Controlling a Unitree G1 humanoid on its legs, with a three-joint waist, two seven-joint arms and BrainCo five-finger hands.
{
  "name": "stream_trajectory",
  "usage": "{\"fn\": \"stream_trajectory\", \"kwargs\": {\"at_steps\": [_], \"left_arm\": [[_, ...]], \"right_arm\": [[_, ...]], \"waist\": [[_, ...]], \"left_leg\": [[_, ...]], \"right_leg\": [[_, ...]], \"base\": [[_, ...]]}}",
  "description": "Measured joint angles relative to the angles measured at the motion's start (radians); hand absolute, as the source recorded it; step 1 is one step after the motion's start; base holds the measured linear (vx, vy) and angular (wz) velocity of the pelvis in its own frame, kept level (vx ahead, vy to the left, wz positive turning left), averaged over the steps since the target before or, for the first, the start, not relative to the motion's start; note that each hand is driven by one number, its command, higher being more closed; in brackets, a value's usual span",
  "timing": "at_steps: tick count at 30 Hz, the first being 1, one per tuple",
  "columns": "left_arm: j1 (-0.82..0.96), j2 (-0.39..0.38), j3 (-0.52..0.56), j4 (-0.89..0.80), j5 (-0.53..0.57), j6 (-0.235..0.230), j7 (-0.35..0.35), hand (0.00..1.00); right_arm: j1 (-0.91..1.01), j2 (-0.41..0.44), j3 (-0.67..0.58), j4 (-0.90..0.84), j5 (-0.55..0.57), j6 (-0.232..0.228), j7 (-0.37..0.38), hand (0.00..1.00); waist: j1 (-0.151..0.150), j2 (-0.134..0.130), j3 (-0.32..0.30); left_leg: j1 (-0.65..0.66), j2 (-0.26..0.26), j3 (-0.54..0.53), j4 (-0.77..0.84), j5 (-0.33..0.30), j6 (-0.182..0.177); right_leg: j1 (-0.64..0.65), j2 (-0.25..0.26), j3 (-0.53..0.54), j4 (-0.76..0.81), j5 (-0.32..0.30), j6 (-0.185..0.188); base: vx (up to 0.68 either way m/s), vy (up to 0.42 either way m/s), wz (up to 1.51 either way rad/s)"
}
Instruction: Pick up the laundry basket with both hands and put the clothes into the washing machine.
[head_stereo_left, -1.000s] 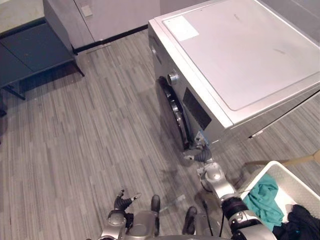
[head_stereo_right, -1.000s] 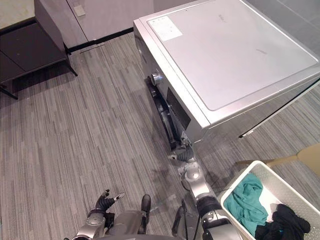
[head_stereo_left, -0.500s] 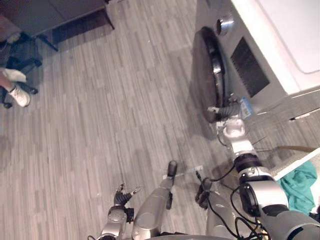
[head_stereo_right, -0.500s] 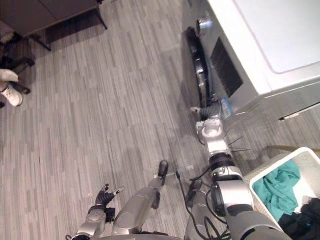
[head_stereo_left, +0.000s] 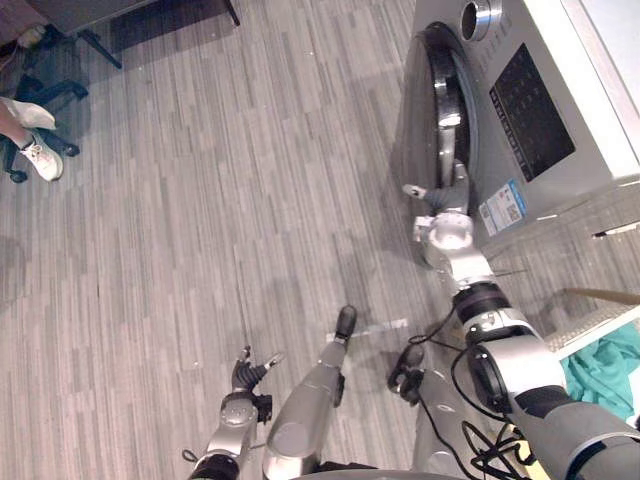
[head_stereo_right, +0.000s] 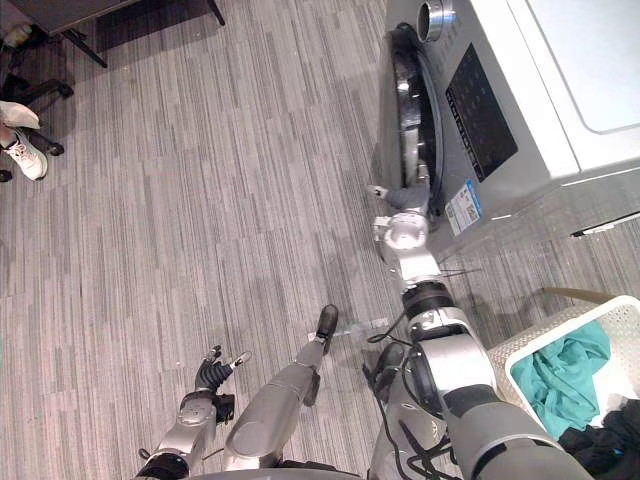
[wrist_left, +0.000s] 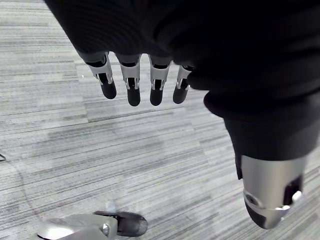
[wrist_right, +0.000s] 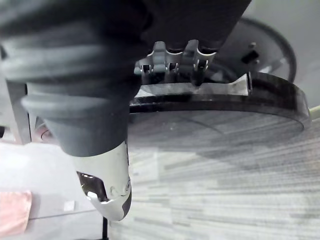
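Right hand (wrist_right: 170, 62) hooks open fingers over the door (head_stereo_right: 410, 100) rim of the washing machine (head_stereo_right: 520, 100). Left hand (wrist_left: 132, 85) hangs slack and empty above the floor (head_stereo_left: 200, 200). Laundry basket (head_stereo_right: 520, 343) with clothes (head_stereo_right: 560, 375) sits nearby, untouched. Risk: the shallow fingertip hook slips off and the door swings shut.

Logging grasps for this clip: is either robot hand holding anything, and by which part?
The right robot hand hooks its open fingers over the rim of the dark round washing machine door. The left robot hand holds nothing.
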Motion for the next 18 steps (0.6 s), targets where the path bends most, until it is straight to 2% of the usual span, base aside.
{"fn": "stream_trajectory", "kwargs": {"at_steps": [1, 2, 3, 5, 6, 8, 9, 12, 14, 16, 18], "left_arm": [[-0.014, -0.004, -0.002, -0.002, -0.002, 0.0, 0.001, 0.0], [-0.037, -0.016, -0.003, -0.01, -0.007, -0.001, 0.001, 0.0], [-0.042, -0.02, -0.01, -0.031, -0.008, -0.004, 0.007, 0.0], [-0.058, -0.02, -0.032, -0.068, -0.019, -0.01, 0.019, 0.0], [-0.064, -0.024, -0.046, -0.088, -0.019, -0.018, 0.02, 0.0], [-0.067, -0.033, -0.047, -0.105, -0.02, -0.02, 0.02, 0.0], [-0.067, -0.033, -0.048, -0.107, -0.031, -0.021, 0.021, 0.0], [-0.064, -0.033, -0.048, -0.108, -0.049, -0.021, 0.02, 0.0], [-0.07, -0.034, -0.057, -0.109, -0.056, -0.021, 0.02, 0.0], [-0.083, -0.028, -0.07, -0.111, -0.059, -0.026, 0.02, 0.0], [-0.102, -0.025, -0.076, -0.111, -0.066, -0.025, 0.019, 0.0]], "right_arm": [[-0.025, 0.012, 0.011, 0.002, 0.0, 0.006, 0.0, 0.0], [-0.065, 0.034, 0.019, 0.023, 0.0, 0.008, 0.002, 0.0], [-0.098, 0.058, 0.069, 0.021, -0.01, -0.004, 0.031, 0.0], [-0.189, 0.11, 0.124, 0.013, -0.02, -0.033, 0.073, 0.0], [-0.249, 0.134, 0.143, -0.013, -0.02, -0.056, 0.091, 0.0], [-0.296, 0.162, 0.148, -0.056, -0.019, -0.096, 0.098, 0.0], [-0.307, 0.173, 0.148, -0.072, -0.019, -0.115, 0.098, 0.0], [-0.298, 0.168, 0.145, -0.077, -0.015, -0.12, 0.099, 0.0], [-0.228, 0.126, 0.14, -0.112, 0.012, -0.121, 0.099, 0.0], [-0.141, 0.063, 0.144, -0.146, 0.019, -0.121, 0.105, 0.0], [-0.049, 0.011, 0.159, -0.198, 0.015, -0.121, 0.114, 0.0]], "waist": [[0.009, -0.001, 0.0], [0.034, -0.001, 0.001], [0.058, 0.005, 0.002], [0.068, 0.003, 0.004], [0.092, 0.004, 0.005], [0.118, 0.004, 0.005], [0.117, 0.004, 0.005], [0.113, 0.003, 0.005], [0.109, 0.002, 0.006], [0.1, -0.007, 0.011], [0.074, -0.013, 0.015]], "left_leg": [[-0.001, -0.002, 0.005, 0.008, -0.013, -0.011], [-0.011, -0.005, 0.003, 0.044, -0.004, 0.011], [-0.001, -0.003, 0.0, 0.078, 0.034, 0.051], [-0.004, -0.02, -0.048, 0.075, 0.041, 0.046], [-0.008, -0.021, -0.069, 0.072, 0.047, 0.039], [-0.005, -0.027, -0.104, 0.072, 0.051, 0.033], [-0.002, -0.033, -0.123, 0.072, 0.052, 0.032], [-0.001, -0.04, -0.13, 0.072, 0.052, 0.032], [0.0, -0.037, -0.119, 0.073, 0.052, 0.032], [-0.007, -0.017, -0.087, 0.073, 0.052, 0.032], [-0.025, 0.004, -0.052, 0.072, 0.052, 0.032]], "right_leg": [[0.003, -0.006, -0.018, -0.013, 0.005, -0.012], [0.004, -0.023, -0.041, 0.004, -0.007, -0.032], [0.004, -0.039, -0.06, 0.068, -0.055, -0.031], [0.016, -0.069, -0.109, 0.112, -0.093, -0.027], [0.021, -0.075, -0.134, 0.124, -0.107, -0.033], [0.042, -0.08, -0.162, 0.134, -0.128, -0.033], [0.057, -0.085, -0.173, 0.143, -0.138, -0.03], [0.061, -0.091, -0.175, 0.149, -0.147, -0.025], [0.059, -0.083, -0.159, 0.134, -0.145, -0.027], [0.04, -0.052, -0.121, 0.101, -0.113, -0.032], [0.012, -0.022, -0.084, 0.068, -0.079, -0.037]], "base": [[-0.02, -0.105, 0.54], [0.04, -0.085, 0.55], [0.07, -0.086, 0.65], [0.07, -0.151, 0.91], [0.06, -0.218, 0.85], [0.06, -0.203, 0.7], [0.05, -0.146, 0.71], [0.01, -0.084, 0.24], [-0.03, -0.03, -0.26], [-0.08, -0.002, -0.6], [-0.1, 0.019, -0.68]]}}
